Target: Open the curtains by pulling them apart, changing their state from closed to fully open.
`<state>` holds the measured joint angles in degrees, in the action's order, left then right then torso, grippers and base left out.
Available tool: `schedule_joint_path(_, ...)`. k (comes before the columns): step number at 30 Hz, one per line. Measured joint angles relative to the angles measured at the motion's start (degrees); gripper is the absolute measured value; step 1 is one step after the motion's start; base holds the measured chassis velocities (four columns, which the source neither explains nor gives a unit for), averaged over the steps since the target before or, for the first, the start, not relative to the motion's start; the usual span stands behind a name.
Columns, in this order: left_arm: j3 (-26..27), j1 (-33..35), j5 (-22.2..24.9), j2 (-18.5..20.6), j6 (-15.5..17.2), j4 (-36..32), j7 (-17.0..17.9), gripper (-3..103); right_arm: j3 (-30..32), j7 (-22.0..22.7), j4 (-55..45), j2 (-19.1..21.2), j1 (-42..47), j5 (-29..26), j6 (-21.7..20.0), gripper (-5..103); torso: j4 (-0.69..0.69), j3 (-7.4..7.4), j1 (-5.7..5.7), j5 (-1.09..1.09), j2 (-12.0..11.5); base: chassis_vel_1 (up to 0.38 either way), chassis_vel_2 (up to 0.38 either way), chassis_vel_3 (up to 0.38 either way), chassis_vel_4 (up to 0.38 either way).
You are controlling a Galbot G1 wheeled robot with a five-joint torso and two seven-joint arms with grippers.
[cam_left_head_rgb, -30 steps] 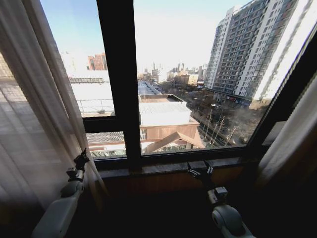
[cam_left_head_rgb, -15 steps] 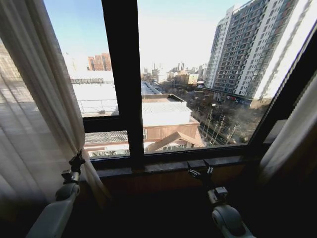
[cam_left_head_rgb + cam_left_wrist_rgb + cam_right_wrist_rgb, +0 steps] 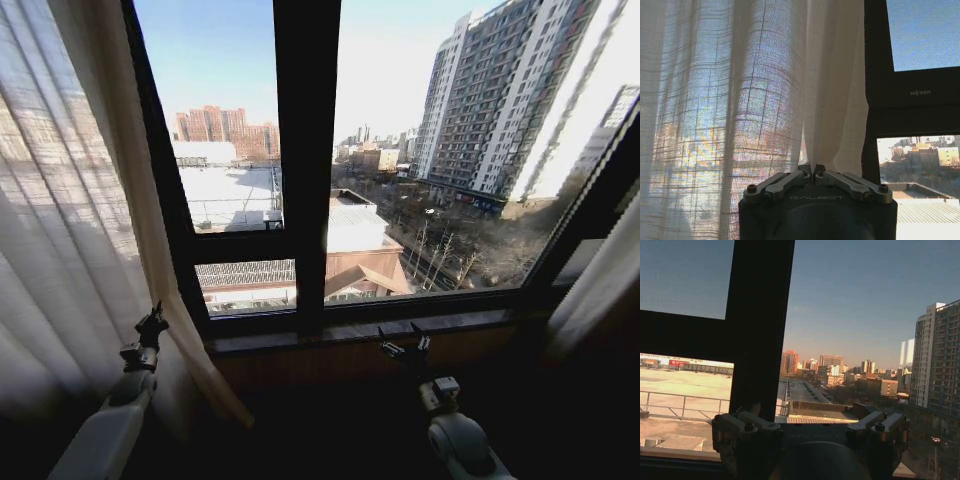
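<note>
Left curtain panel (image 3: 70, 230) dragged further left since earlier frame, more glass exposed. Left end effector (image 3: 812, 172) clamped on its inner hem. Right end effector (image 3: 405, 345) spread, empty, near sill (image 3: 350, 330). Right curtain panel (image 3: 600, 280) bunched at right edge. Opening nearly complete.

Two sheer curtain panels hung at the window: one (image 3: 70, 240) on the left, one (image 3: 600, 285) at the right edge (partly cut off). Two grippers, the left (image 3: 150, 325) and right (image 3: 405, 345), stood at the window.
</note>
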<state>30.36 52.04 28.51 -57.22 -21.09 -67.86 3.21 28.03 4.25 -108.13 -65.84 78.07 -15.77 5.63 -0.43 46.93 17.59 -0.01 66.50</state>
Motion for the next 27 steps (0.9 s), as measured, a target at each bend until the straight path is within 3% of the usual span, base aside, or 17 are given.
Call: schedule_joint_path(27,0.7,0.5,-0.2,0.2,-1.1,0.4,0.1,0,0.0,0.0,0.0,0.0,0.0,0.0,0.0,100,-0.01,0.01,0.0,-0.02,0.0,0.4,0.312,-0.398,-0.306)
